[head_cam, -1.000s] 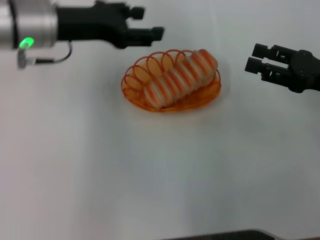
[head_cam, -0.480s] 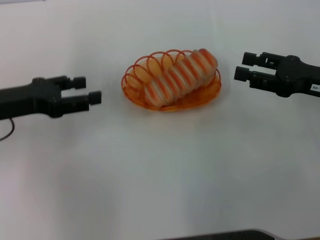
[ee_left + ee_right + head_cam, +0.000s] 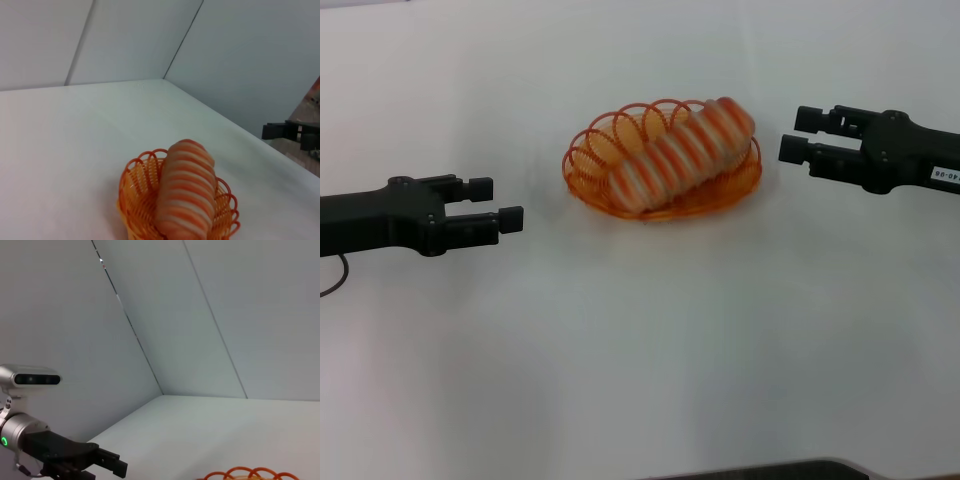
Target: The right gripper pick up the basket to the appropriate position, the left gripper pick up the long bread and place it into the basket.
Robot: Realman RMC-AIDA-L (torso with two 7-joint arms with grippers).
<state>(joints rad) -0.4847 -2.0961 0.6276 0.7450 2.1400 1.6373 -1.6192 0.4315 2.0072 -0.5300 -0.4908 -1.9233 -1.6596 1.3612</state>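
Head view: the striped orange-and-cream toy long bread [image 3: 682, 155] lies inside the oval orange wire basket [image 3: 595, 192], upper centre. The left gripper [image 3: 508, 206] at left and right gripper [image 3: 794, 133] at right both stand open, empty.

Left wrist view: bread rests in the basket at lower centre; arms should withdraw without nudging it.

Right wrist view: the basket rim shows, bottom right, and the left gripper with its wrist camera, lower left.

White matte tabletop [image 3: 650, 350], evenly lit, soft shadows, dark edge strip [image 3: 770, 470] along its near side, pale grey-white wall panels [image 3: 225, 315] behind, thin dark seams [image 3: 127, 320] running diagonally between panels, table meeting wall at far corner.
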